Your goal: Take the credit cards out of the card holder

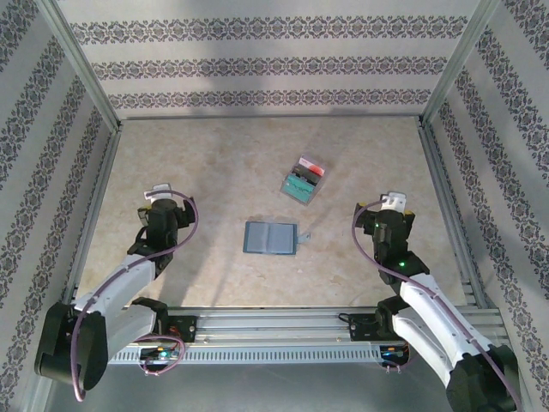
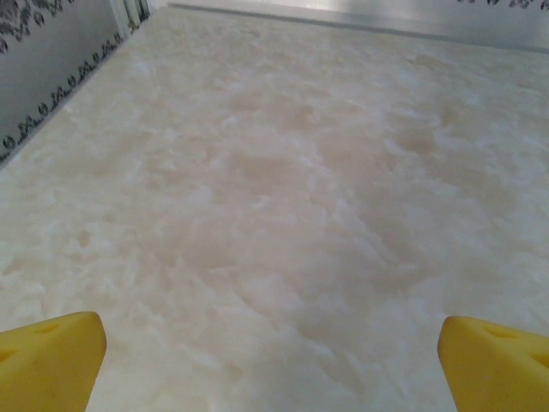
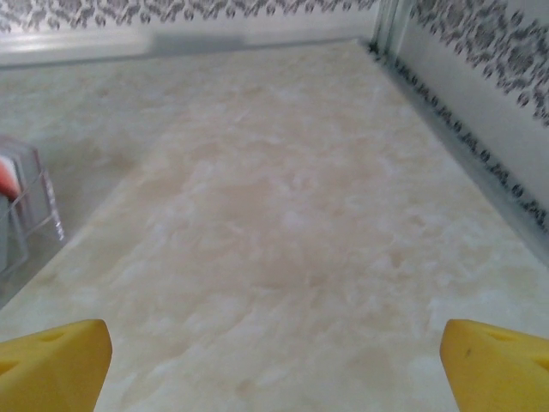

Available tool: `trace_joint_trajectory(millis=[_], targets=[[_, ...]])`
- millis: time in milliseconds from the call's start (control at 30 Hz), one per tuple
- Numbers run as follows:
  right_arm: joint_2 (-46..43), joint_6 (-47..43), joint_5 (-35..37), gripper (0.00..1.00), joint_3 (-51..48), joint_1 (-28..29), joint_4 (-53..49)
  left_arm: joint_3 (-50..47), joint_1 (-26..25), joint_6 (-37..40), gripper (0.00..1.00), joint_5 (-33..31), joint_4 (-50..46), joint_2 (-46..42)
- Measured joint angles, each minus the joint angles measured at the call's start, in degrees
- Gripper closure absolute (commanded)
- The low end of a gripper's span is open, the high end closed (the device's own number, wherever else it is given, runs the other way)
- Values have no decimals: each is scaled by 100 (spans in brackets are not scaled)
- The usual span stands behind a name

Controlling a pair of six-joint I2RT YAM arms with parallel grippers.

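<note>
While both arms are bent low over the near half of the table (image 1: 214,163), the wallet (image 1: 269,238) lies open and flat between them, about midway from one gripper to the other. Its two panels sit side by side, and a small strap tab (image 1: 303,238) projects from its right edge. Whether any card sits in its pockets cannot be told from the top view.

Cards (image 1: 303,180) sit in a clear plastic box on the table, beyond the wallet and a little to its right, apart from it. Teal shows on the near side, red and white on the far side.

Left gripper (image 1: 161,194) is to the left of the wallet, well apart from it and pointing away from the bases. In its wrist view (image 2: 274,369) the yellow fingertips (image 2: 51,356) stand at opposite lower corners, spread wide, with bare table between them.

Right gripper (image 1: 395,202) is to the right of the wallet, also well apart. Its wrist view (image 3: 274,365) shows the same state: fingertips (image 3: 493,360) wide apart, gripping nothing.

One item noted at the left margin of the right wrist view is a clear plastic piece (image 3: 30,210) with a red patch, resting on the table. What it is cannot be told from that view.
</note>
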Motion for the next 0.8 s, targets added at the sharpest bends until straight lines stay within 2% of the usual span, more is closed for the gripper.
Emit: trace_joint_trajectory(millis=[233,433,800], targets=[[730,-415,-20,2,-376,-603,1335,-295,518,748,1,420,1576,577],[1652,-466,-415,2,-444,-1193,2415,-756,831,1054,1,907,2726,1010],[2916,-599,-1231,2,-444,-1257,4133,-798,942,1292,1,1985,4697,3115]])
